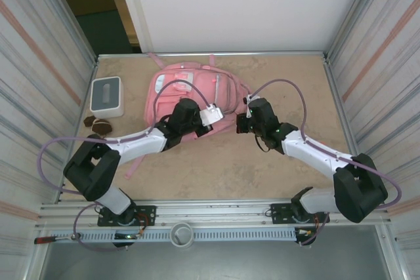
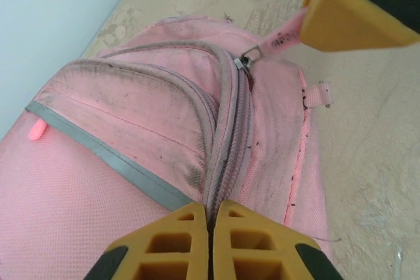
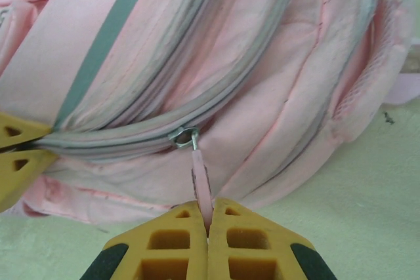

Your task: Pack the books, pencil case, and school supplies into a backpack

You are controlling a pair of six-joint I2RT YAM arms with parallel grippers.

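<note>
Backpack (image 1: 197, 90): pink and soft, lying flat on the table (image 1: 275, 168); its zip side is right at the hands and the rest spreads away beyond them.
Right gripper (image 3: 209, 214): fingers pressed together, clamped on the zip pull.
Zip pull (image 3: 199, 174): flat pink tab rising from between the right fingers to the slider.
Slider (image 3: 184, 137): small metal piece on the grey track, just ahead of the right fingertips.
Left gripper (image 2: 210, 218): fingers together, pinching the zip track, to the left of the right hand.
Zip track (image 2: 226, 142): grey band running from the left fingertips away to the slider.
White box (image 1: 106, 95): grey top, well to the left of the left hand, apart from the bag.
Brown lumps (image 1: 100, 124): on the table just on the near side of the box.
</note>
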